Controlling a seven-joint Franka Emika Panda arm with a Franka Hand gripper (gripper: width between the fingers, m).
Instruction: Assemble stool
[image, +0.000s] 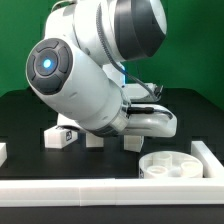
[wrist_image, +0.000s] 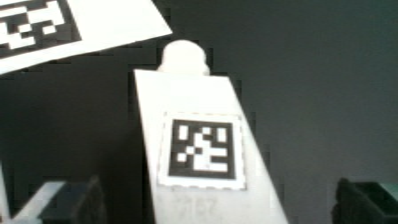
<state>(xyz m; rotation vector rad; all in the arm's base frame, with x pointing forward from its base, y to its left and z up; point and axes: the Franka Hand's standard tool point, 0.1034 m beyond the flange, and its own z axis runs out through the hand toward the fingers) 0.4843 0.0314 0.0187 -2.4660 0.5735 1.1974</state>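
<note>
In the wrist view a white stool leg (wrist_image: 199, 130) lies on the black table, with a tag on its upper face and a rounded peg at its far end. My gripper (wrist_image: 208, 205) is open and low over it, one dark finger (wrist_image: 54, 203) on each side and apart from it. In the exterior view the arm hides the fingers. The round white seat (image: 168, 165) lies hollow side up at the exterior view's front right. One more tagged leg lies left of the arm, and a white block (image: 131, 140) shows under the hand.
White border rails run along the front (image: 100, 190), the exterior view's right (image: 207, 152) and left (image: 3, 152). Another white tagged piece (wrist_image: 63, 30) lies just beyond the leg in the wrist view. The arm's bulk blocks the middle of the exterior view.
</note>
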